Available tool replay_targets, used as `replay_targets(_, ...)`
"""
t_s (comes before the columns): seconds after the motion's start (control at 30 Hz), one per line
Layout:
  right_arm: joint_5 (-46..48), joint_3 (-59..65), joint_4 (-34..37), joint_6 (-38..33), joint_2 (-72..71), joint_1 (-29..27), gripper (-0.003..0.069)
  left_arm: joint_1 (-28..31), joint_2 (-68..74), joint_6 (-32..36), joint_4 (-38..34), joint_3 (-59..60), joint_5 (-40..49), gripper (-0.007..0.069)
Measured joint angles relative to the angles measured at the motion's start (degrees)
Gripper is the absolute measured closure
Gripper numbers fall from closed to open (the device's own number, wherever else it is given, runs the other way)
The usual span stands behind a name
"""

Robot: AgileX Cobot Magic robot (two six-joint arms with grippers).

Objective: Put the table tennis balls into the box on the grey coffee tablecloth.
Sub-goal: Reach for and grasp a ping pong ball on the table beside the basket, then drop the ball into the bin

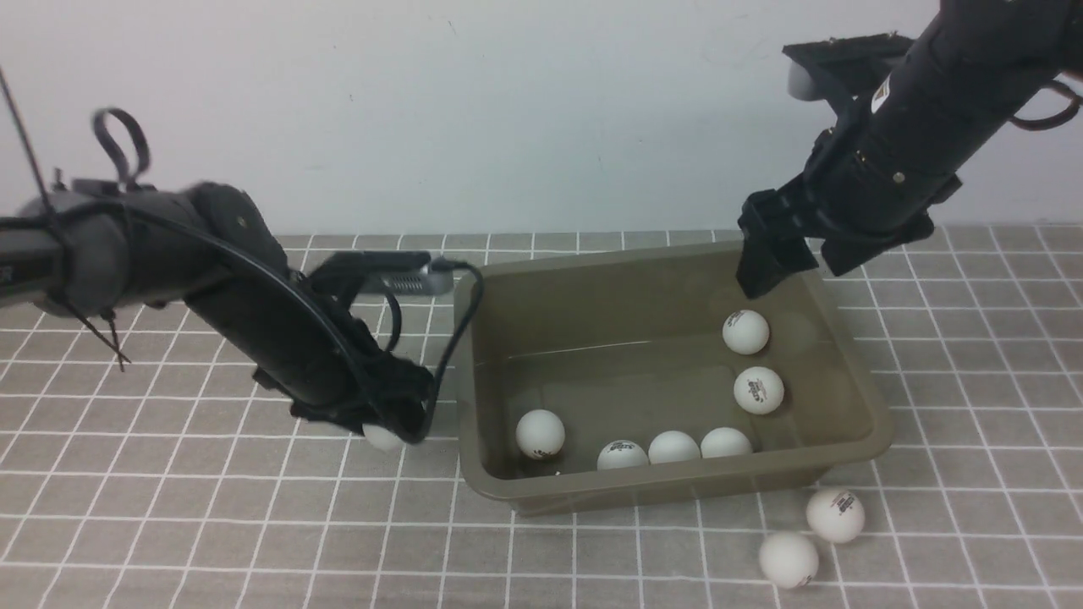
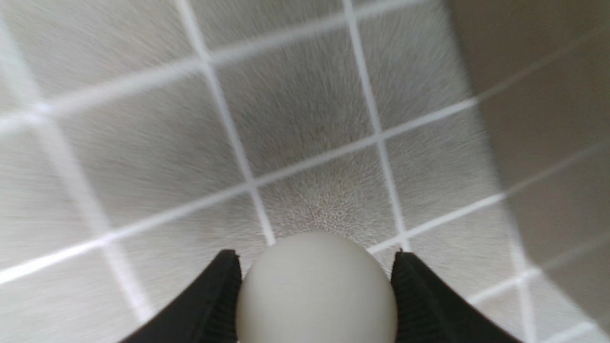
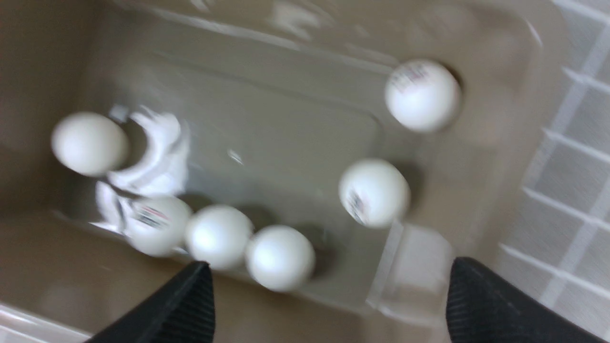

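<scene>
We count 9 white balls, 6 of them in the box. Taking the box floor as the clock, with 12 at the far wall:
- 1 logo ball sits at 7 o'clock.
- A logo ball and 2 plain ones form a tight row along the near wall, from 6 to 5 o'clock.
- 1 logo ball sits at 3 o'clock by the right wall.
- Another logo ball sits at 2 o'clock.

2 more balls lie on the tablecloth off the box's near right corner, at 5 o'clock. A logo ball is just beside the box, and a plain ball is a little nearer us.

The 9th ball is pinched between the fingers of the left gripper, at 8 o'clock of the box and just outside its left wall. It hangs low over the tablecloth, and we cannot tell whether it touches. The wrist view there is motion-blurred only towards the sides.

The right gripper hangs over the box's far right corner, at 1 o'clock. Its fingers are spread wide with nothing between them.

The box is open-topped and olive-brown, and stands at the cloth's centre-right. A black cable loops from the left arm in front of the box's left rim.
</scene>
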Motion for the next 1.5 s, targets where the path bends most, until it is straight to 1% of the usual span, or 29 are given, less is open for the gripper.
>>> replay_targets(0.07, 0.4, 0.0, -2.6, 1.5, -0.5, -0.5, 0.0083, 0.5, -2.7, -0.9, 0.7, -3.1, 2.1, 0.0272)
replay_targets(0.13, 0.5, 0.1, -5.1, 2.6, -1.4, -1.8, 0.0112, 0.0, -5.0, -1.7, 1.1, -7.9, 5.3, 0.0272)
replay_targets(0.2, 0.4, 0.6, -5.6, 2.9, -2.2, -3.0, 0.0133, -1.0, -5.5, -2.8, 1.3, -11.4, 8.3, 0.0272)
replay_targets(0.23, 0.4, 1.9, -5.7, 3.0, -3.6, -4.6, 0.0166, -2.9, -5.3, -4.9, 1.9, -15.3, 12.0, 0.0272)
replay_targets(0.33, 0.4, 6.8, -4.8, 3.1, -7.2, -7.4, 0.0232, -6.9, -3.4, -8.6, 5.8, -21.0, 16.6, 0.0272)
replay_targets(0.4, 0.4, 10.1, -3.8, 2.8, -9.6, -8.9, 0.0265, -9.6, -1.1, -10.0, 8.8, -23.9, 17.7, 0.0272)
replay_targets(0.5, -0.1, 17.4, -1.8, 2.3, -14.5, -11.0, 0.0348, -13.1, 3.0, -11.4, 12.2, -27.0, 19.3, 0.0272)
replay_targets(0.53, -0.9, 19.5, -1.6, 2.3, -15.9, -11.3, 0.0362, -14.1, 4.3, -11.7, 12.5, -27.6, 19.6, 0.0272)
replay_targets(0.57, -3.0, 23.0, -1.3, 2.3, -17.9, -12.0, 0.0397, -15.0, 6.2, -11.7, 12.9, -28.3, 19.7, 0.0272)
replay_targets(0.67, -6.9, 28.3, -0.7, 2.3, -19.9, -13.6, 0.0439, -16.7, 10.9, -12.4, 12.9, -29.9, 19.7, 0.0272)
replay_targets(0.73, -7.9, 30.7, -0.2, 2.3, -19.9, -14.6, 0.0456, -16.8, 13.4, -13.2, 13.0, -30.6, 19.7, 0.0272)
replay_targets(0.77, -8.0, 30.8, -0.1, 2.3, -19.9, -14.6, 0.0458, -16.8, 13.6, -13.4, 13.2, -30.6, 19.8, 0.0272)
replay_targets(0.83, -8.1, 31.9, 0.8, 2.3, -19.9, -14.8, 0.0462, -16.4, 15.5, -14.4, 14.1, -31.0, 20.1, 0.0244)
replay_targets(0.93, -8.6, 32.1, 1.9, 2.3, -19.9, -14.7, 0.0464, -15.7, 16.5, -16.0, 15.8, -31.3, 20.3, 0.0162)
replay_targets(0.97, -9.4, 32.1, 2.6, 2.3, -19.9, -14.7, 0.0464, -15.0, 16.5, -17.3, 17.9, -31.3, 20.8, 0.0101)
replay_targets(1.0, -9.7, 32.1, 2.9, 2.3, -19.9, -14.7, 0.0464, -14.6, 16.5, -17.9, 19.0, -31.3, 20.9, 0.0075)
replay_targets(1.1, -10.6, 32.1, 4.2, 2.3, -19.9, -14.7, 0.0463, -12.9, 16.5, -20.3, 21.8, -31.6, 20.9, 0.0048)
replay_targets(1.23, -10.7, 32.1, 8.0, 0.6, -19.9, -14.7, 0.0444, -11.8, 16.5, -21.1, 23.3, -33.3, 21.8, 0.0063)
replay_targets(1.3, -10.7, 32.1, 9.8, -1.1, -19.9, -14.7, 0.042, -11.8, 16.5, -21.1, 23.4, -34.9, 23.1, 0.0084)
replay_targets(1.37, -10.7, 32.1, 11.7, -3.0, -19.9, -14.7, 0.0375, -11.8, 16.5, -21.1, 23.4, -38.0, 23.8, 0.0112)
replay_targets(1.4, -10.7, 32.1, 11.7, -3.1, -19.9, -14.7, 0.0369, -11.8, 16.5, -21.1, 23.4, -38.3, 23.9, 0.0116)
replay_targets(1.43, -10.7, 32.1, 12.8, -4.0, -19.7, -14.7, 0.032, -11.8, 16.5, -21.1, 23.3, -41.2, 24.0, 0.0146)
replay_targets(1.5, -10.7, 32.1, 13.0, -4.5, -18.5, -14.1, 0.0247, -11.8, 15.6, -21.1, 23.7, -44.1, 24.0, 0.0217)
